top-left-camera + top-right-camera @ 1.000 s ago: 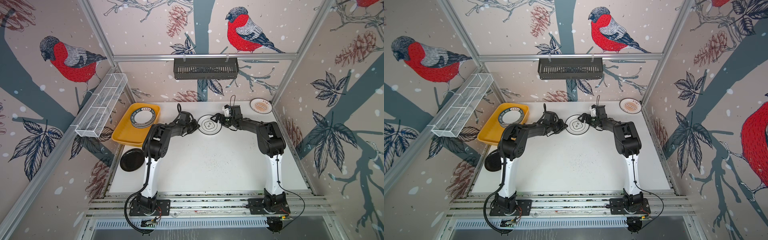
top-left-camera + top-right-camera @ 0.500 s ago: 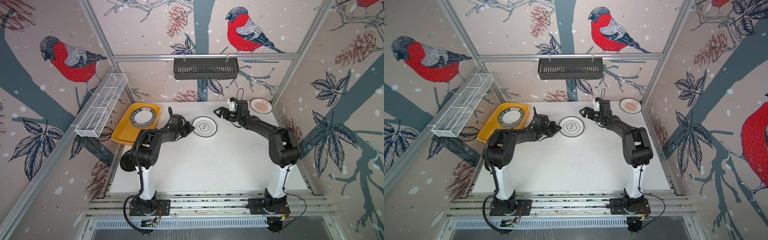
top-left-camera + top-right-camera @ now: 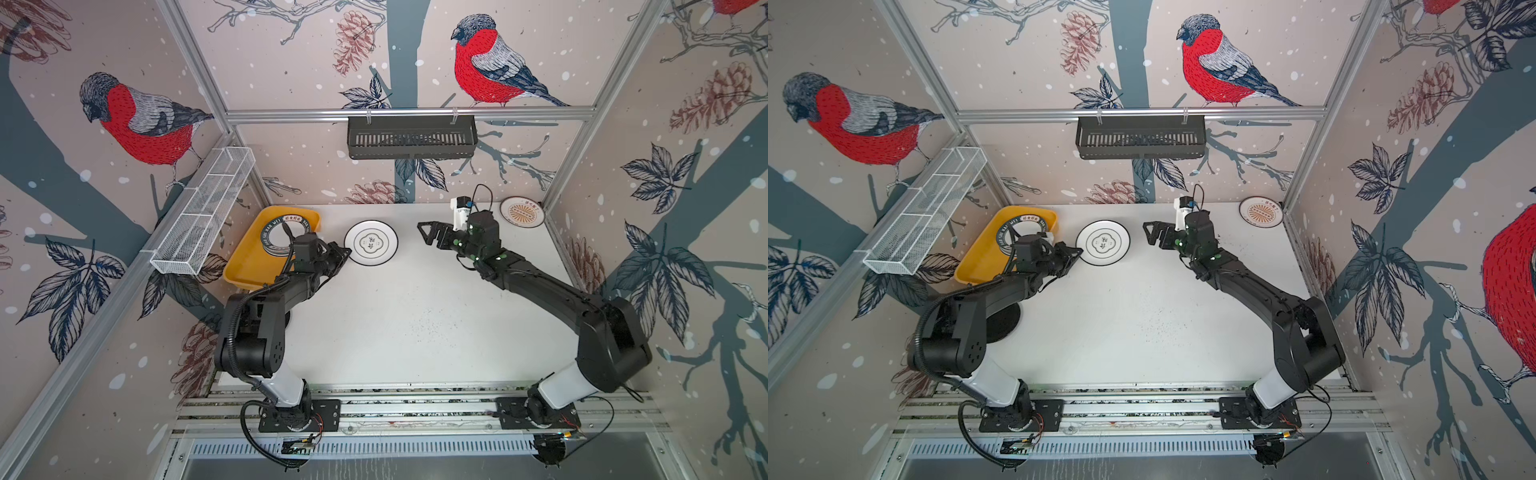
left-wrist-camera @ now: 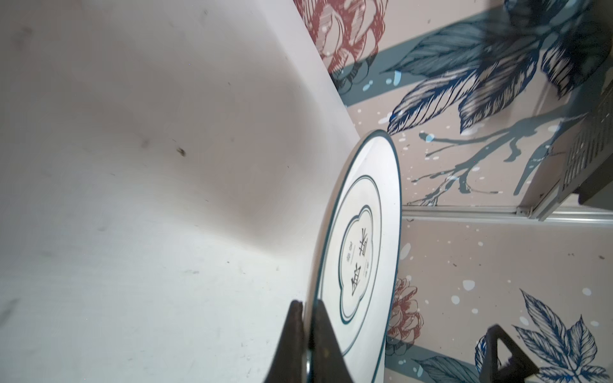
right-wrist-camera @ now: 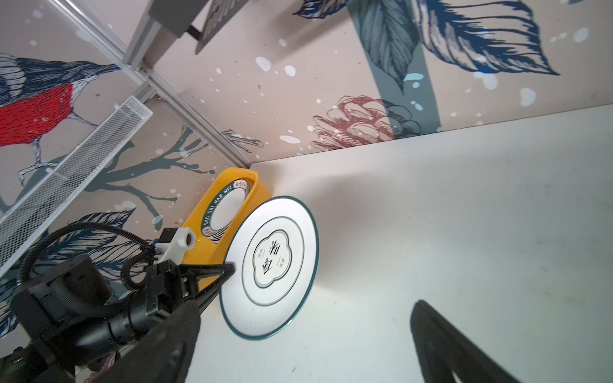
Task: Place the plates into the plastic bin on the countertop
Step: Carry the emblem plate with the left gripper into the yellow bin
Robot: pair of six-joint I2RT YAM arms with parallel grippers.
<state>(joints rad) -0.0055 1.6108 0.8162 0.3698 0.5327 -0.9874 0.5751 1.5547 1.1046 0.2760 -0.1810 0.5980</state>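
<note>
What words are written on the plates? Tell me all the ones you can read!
"HAO WEI": dark ring of the lettered plate in the plastic bin; the ring's other letters are blurred.
On the emblem plate: two big Chinese characters, too unclear to read; tiny print beside them, unreadable.
On the sunburst plate: tiny marks, unreadable.

The left arm (image 3: 992,297) hides most of the black plate (image 3: 1007,324) at the bench (image 3: 1142,332) edge and part of the lettered plate stack (image 3: 272,239) in the yellow bin (image 3: 249,270); its count is unclear. The left wrist view cuts off the left fingers (image 4: 323,345) and emblem plate (image 4: 358,252).
</note>
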